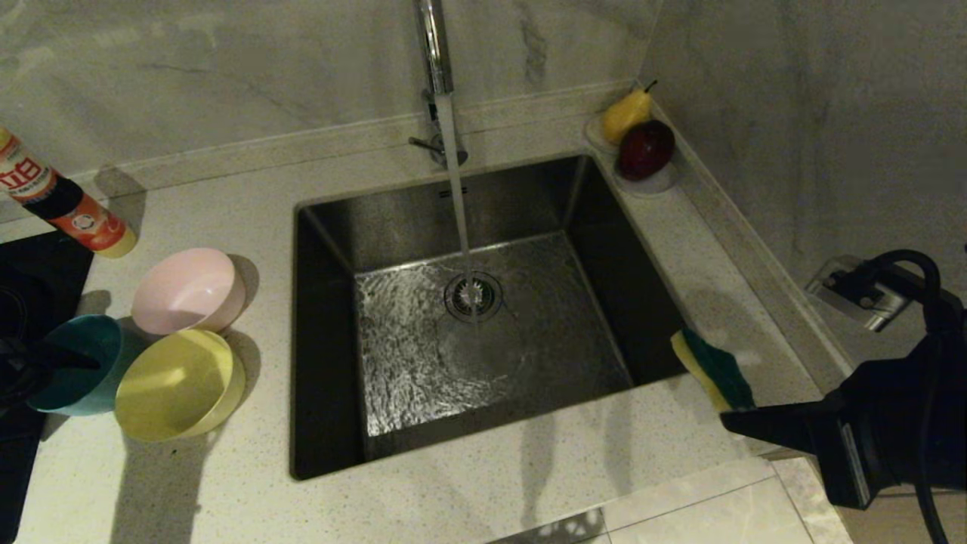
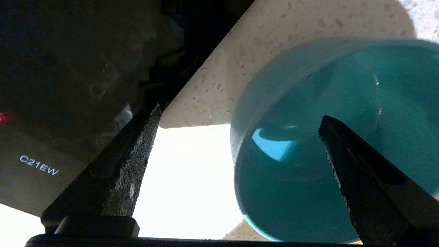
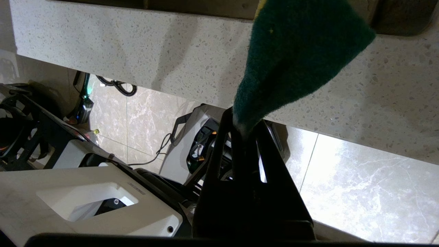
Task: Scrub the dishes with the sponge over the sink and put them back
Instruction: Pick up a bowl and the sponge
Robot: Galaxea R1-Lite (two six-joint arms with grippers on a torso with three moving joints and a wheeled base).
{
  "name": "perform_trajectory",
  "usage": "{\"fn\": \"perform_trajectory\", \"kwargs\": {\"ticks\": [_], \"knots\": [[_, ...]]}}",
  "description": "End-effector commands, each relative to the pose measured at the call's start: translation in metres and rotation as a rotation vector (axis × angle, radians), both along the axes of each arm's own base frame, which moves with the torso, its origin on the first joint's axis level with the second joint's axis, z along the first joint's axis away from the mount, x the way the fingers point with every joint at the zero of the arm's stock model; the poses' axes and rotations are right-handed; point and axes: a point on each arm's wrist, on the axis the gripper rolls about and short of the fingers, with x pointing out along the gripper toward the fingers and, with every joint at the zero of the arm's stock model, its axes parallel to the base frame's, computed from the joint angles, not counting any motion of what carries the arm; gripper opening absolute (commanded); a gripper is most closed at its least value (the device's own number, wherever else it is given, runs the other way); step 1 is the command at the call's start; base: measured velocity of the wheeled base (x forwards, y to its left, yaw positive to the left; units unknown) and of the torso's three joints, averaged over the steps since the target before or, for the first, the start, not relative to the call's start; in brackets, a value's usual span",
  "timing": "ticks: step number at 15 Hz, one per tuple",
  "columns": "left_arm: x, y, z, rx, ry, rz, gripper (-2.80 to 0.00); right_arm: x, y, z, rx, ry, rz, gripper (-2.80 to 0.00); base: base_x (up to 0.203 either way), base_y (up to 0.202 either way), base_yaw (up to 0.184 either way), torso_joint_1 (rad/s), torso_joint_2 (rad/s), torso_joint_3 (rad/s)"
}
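Head view: The sink (image 1: 483, 332) is set into the pale speckled surface (image 1: 453, 483), and water runs from the tap (image 1: 434, 45) onto the drain strainer (image 1: 474, 296). The three dishes sit together on the surface to the left of the sink: the pink bowl (image 1: 189, 289), the yellow bowl (image 1: 180, 385) and the blue bowl (image 1: 75, 375), all standing upright. The left gripper (image 1: 45, 363) is at the far left edge, at the blue bowl. The right gripper (image 1: 736, 423) holds the sponge (image 1: 714, 369) above the surface just beside the sink's right rim. A bottle (image 1: 60, 200) lies behind the bowls; a pear (image 1: 625, 115) and a dark red fruit (image 1: 646, 149) rest on saucers in the far corner.

Left wrist view: The jaws stand spread wide. One finger is inside the blue bowl, the other outside its wall over the surface, next to a dark cooktop (image 2: 51, 103). No contact with the bowl wall is visible.

Right wrist view: The jaws are pressed together, pinching one edge of the sponge, green face showing.

Task status: No bowl is over the sink. Judged from this layout, the blue bowl is about to be gripped or has just been released; which bowls are scrubbed cannot be determined.
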Motion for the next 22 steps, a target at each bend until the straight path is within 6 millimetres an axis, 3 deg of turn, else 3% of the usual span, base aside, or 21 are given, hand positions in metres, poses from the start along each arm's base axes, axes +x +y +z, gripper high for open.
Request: {"fn": "perform_trajectory", "kwargs": {"ticks": [1,6,10,15,17,22], "knots": [[0.0,0.0,-0.001,-0.007,0.002,0.002,-2.8,0.0,0.0,-0.001,-0.001,0.004,0.0,-2.8,0.0,0.0,0.0,0.0,0.0,0.0],[0.003,0.002,-0.003,-0.011,0.007,0.001,-2.8,0.0,0.0,0.0,0.003,0.005,0.003,-2.8,0.0,0.0,0.0,0.0,0.0,0.0],[0.004,0.006,0.009,0.025,-0.023,0.014,-2.8,0.0,0.0,0.0,0.002,0.006,0.003,-2.8,0.0,0.0,0.0,0.0,0.0,0.0],[-0.014,0.008,0.047,0.108,-0.116,0.064,-2.8,-0.001,0.0,0.001,0.006,0.001,0.005,-2.8,0.0,0.0,0.0,0.0,0.0,0.0],[-0.023,0.0,0.066,0.153,-0.169,0.068,-2.8,-0.001,-0.001,0.001,0.005,-0.001,0.004,-2.8,0.0,0.0,0.0,0.0,0.0,0.0],[-0.044,-0.03,0.135,0.257,-0.361,0.056,-2.8,-0.005,-0.002,0.003,0.013,-0.011,0.006,-2.8,0.0,0.0,0.0,0.0,0.0,0.0]]}}
